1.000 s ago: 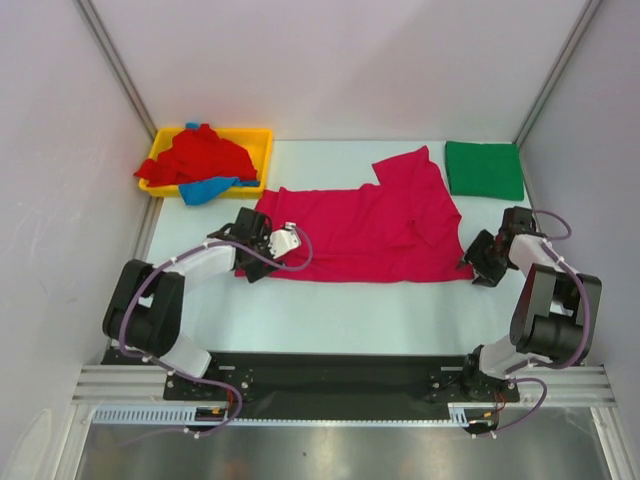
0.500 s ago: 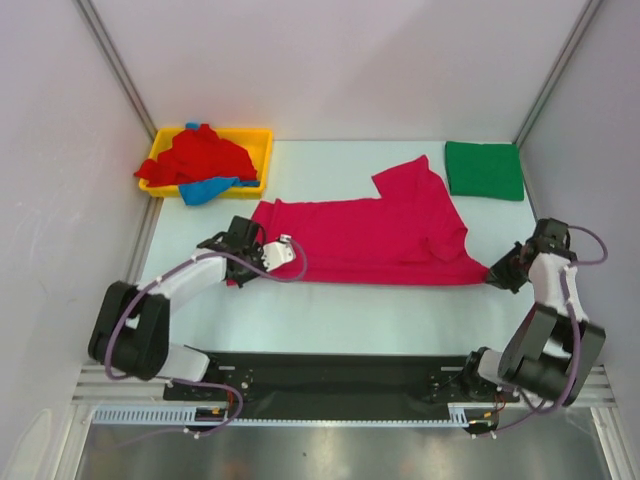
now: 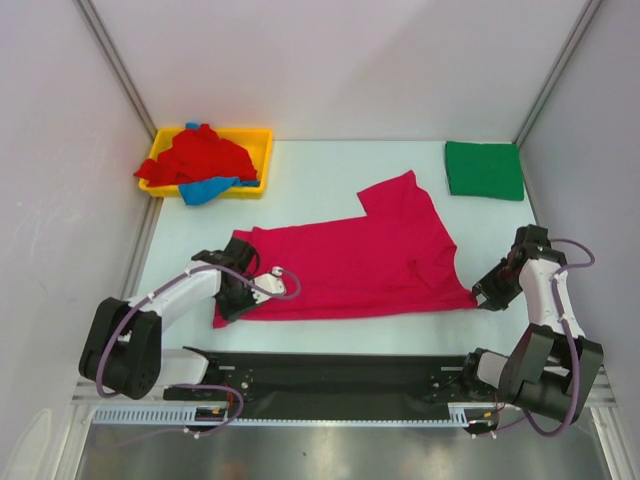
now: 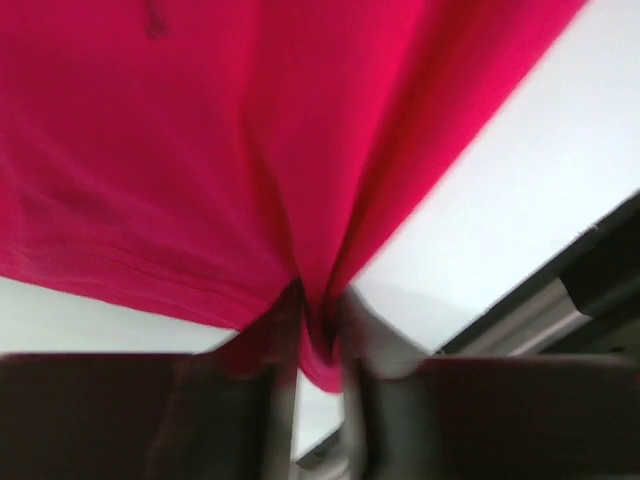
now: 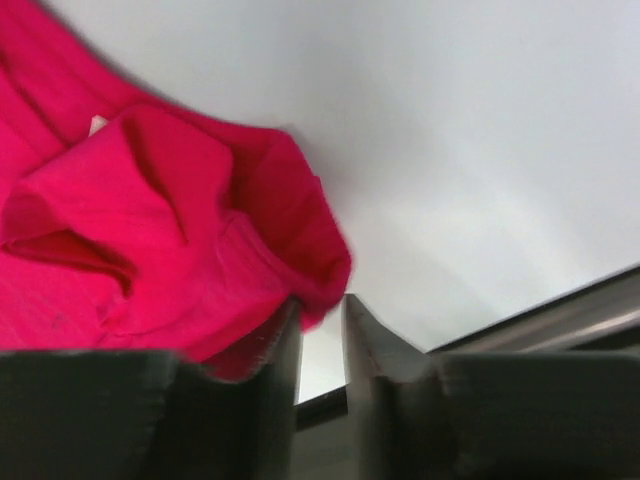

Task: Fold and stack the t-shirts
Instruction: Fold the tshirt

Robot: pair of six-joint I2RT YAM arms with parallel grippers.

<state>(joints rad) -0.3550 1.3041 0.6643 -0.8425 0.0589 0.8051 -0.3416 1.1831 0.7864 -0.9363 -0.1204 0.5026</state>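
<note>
Magenta-pink t-shirt (image 3: 350, 265) lies mostly flat across the middle of the tabletop (image 3: 330, 170), one sleeve pointing far and some bunching near its right edge; no fold is made in it yet. Left claw (image 4: 320, 310) is pinched tight on its near-left corner, cloth gathered between the fingers. Right claw (image 5: 322, 310) stands narrow, nipping the near-right corner, which is drawn out to a point. Done, by my judgement: one green t-shirt (image 3: 484, 170), folded square at the far right. Left to do: fold the shirt in hand and stack it, then the red t-shirt (image 3: 200, 155) and blue t-shirt (image 3: 205, 190) heaped in the yellow tray (image 3: 265, 160) far left. Hard to make out: how many garments the heap holds, since the red covers most of the blue; both wrist views are blurred and show only shirt corners.
</note>
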